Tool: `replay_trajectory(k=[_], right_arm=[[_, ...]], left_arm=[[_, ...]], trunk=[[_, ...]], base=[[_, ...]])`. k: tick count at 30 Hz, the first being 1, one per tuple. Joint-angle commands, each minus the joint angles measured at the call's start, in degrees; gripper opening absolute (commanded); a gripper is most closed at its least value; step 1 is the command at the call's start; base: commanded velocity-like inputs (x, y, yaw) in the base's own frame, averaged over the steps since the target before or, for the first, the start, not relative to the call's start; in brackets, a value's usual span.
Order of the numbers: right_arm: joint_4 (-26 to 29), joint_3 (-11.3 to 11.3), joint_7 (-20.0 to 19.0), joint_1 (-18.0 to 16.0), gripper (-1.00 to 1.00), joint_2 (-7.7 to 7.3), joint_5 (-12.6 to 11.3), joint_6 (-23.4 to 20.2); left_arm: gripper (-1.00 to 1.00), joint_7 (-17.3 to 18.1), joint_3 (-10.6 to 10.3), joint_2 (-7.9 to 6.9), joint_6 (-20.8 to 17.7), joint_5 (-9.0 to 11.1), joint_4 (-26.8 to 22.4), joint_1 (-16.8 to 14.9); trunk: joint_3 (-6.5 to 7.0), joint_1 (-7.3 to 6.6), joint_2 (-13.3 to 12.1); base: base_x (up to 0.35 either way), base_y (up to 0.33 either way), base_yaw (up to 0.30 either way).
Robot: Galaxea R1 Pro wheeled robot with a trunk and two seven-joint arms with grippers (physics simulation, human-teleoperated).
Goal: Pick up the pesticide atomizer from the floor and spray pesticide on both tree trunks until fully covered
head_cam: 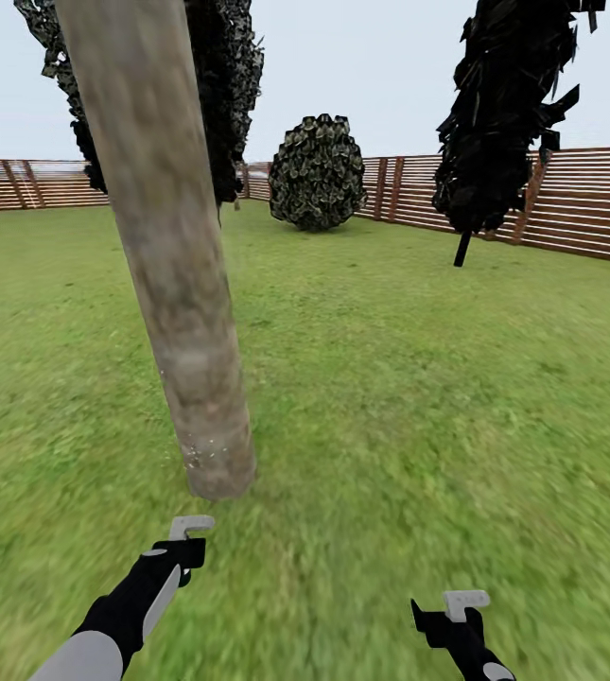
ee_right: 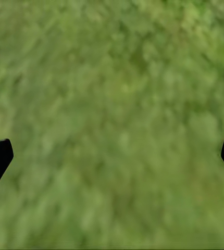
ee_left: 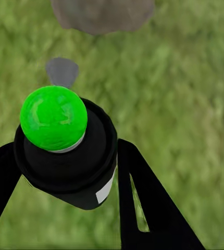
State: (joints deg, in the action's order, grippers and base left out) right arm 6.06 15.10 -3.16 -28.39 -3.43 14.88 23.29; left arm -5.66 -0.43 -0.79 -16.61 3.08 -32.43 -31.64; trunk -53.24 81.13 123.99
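While left end effector (ee_left: 65, 172) grips one atomizer (ee_left: 65, 146), right end effector (ee_right: 112, 156) gapes.

A thick trunk (head_cam: 167, 265) is leaning across the lawn (head_cam: 418, 397), white specks (head_cam: 196, 454) showing near its base. The left gripper (head_cam: 183, 539) is hovering just below it, the right gripper (head_cam: 456, 610) well apart. A bush (head_cam: 317, 172) and a black tree (head_cam: 503, 113) are standing by the fence (head_cam: 579, 199).

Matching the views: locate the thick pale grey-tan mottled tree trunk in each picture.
Head view: thick pale grey-tan mottled tree trunk left of centre, base just beyond the left gripper.
Left wrist view: its base, beyond the green-capped black atomizer.
Right wrist view: green grass lawn ahead of the right gripper.
Shared landmark: the lawn.
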Motion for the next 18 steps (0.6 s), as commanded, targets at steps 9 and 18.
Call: replay_trajectory(k=[9,18], right_arm=[[-0.1,-0.1,0.0,0.0,1.0,0.0,0.0,0.0],[-0.1,0.0,0.0,0.0,1.0,0.0,0.0,0.0]], left_arm=[[-1.0,0.0,0.2,-0.19,0.5,0.3,-0.2,0.0],[-1.0,-0.3,0.0,0.08,0.1,0.1,-4.4,-0.9]], trunk=[[0.0,0.0,0.0],[0.0,0.0,0.0]], base=[[-0.029,-0.118,0.001],[-0.249,0.0,0.0]])
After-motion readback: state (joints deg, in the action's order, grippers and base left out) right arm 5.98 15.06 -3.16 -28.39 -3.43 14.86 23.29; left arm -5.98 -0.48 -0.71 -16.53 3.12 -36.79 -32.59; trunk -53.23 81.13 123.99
